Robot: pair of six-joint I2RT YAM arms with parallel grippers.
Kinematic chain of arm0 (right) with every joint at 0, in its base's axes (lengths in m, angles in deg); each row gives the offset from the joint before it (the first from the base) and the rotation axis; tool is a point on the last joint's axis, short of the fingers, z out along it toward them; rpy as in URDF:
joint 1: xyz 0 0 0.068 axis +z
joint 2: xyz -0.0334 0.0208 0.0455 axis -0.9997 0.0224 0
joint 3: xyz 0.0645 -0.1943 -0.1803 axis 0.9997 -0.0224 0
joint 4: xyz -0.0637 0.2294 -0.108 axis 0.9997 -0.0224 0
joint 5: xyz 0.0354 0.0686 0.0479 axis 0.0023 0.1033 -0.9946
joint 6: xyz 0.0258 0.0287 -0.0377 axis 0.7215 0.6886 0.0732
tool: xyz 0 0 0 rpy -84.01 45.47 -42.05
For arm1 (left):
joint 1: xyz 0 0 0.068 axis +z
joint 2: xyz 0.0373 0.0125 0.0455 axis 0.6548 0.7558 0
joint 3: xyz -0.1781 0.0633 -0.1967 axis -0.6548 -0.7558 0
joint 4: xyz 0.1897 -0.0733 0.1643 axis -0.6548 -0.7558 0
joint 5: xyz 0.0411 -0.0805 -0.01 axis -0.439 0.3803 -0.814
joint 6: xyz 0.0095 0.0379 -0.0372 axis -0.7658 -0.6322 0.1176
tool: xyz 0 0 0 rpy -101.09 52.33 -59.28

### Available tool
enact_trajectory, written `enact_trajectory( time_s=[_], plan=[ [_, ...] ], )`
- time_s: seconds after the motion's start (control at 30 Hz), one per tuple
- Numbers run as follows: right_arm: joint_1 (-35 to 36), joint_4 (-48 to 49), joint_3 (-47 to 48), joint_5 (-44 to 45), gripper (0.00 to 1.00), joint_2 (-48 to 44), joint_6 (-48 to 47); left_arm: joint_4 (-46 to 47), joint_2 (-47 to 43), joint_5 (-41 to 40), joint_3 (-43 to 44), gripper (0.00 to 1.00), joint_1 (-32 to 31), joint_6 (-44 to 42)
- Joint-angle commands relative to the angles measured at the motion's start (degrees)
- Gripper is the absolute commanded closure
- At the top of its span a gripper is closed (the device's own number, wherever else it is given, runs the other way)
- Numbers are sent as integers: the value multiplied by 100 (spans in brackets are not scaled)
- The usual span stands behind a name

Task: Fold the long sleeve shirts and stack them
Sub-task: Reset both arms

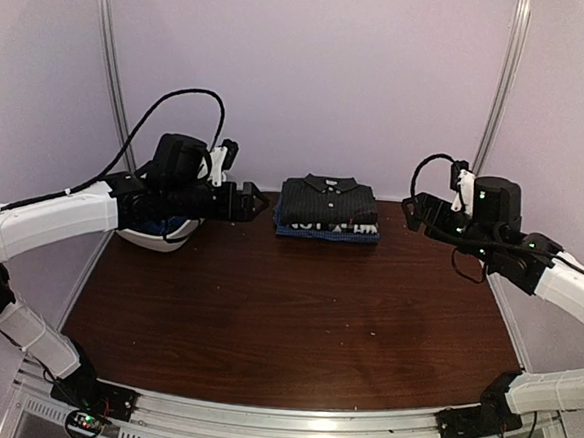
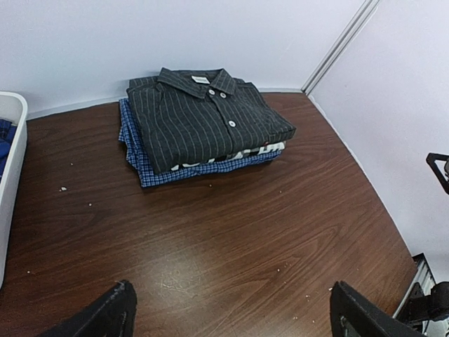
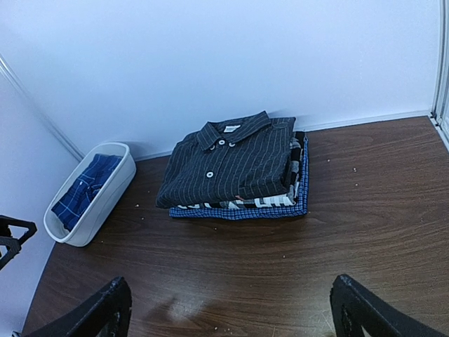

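Stack [image 1: 328, 214] of three folded shirts sat at the far centre of the worktop [image 1: 295, 319], close to the back wall.
- Top: charcoal pinstriped shirt [image 3: 231, 165], collar toward the wall, buttons up, lying flat.
- Middle: black-and-white shirt [image 3: 275, 201], only its edge showing.
- Bottom: blue checked shirt [image 2: 140, 163], poking out a little past the ones above, most on the left arm's side.

Edges were roughly square, with no sleeves trailing loose.

Left tool [image 1: 256, 202] hung above the worktop to the left of the stack, fingers spread wide, nothing between them. Right tool [image 1: 413, 212] hung to the right of the stack, likewise released and empty. Neither touched the shirts.

White basket [image 3: 95, 228] stood at the far left, well apart from the stack. A blue checked cloth [image 3: 88, 184] lay inside it, loosely bunched. Could not tell whether it was another shirt.

Judgement: folding and stacking looked done for the three shirts on the worktop. If the cloth in the basket was a fourth shirt, one more pick, fold and placement remained. Otherwise the task appeared complete.
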Motion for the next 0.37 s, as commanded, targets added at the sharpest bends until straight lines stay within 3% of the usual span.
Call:
enact_trajectory(
  time_s=[0.0, 0.33],
  plan=[
    [-35, 121, -31, 137, 0, -91, -35, 270, -189, -62, -30, 2, 37, 18],
    [-35, 128, -30, 109, 0, -39, -17, 251, -198, -66, -21, 2, 36, -19]
  ],
)
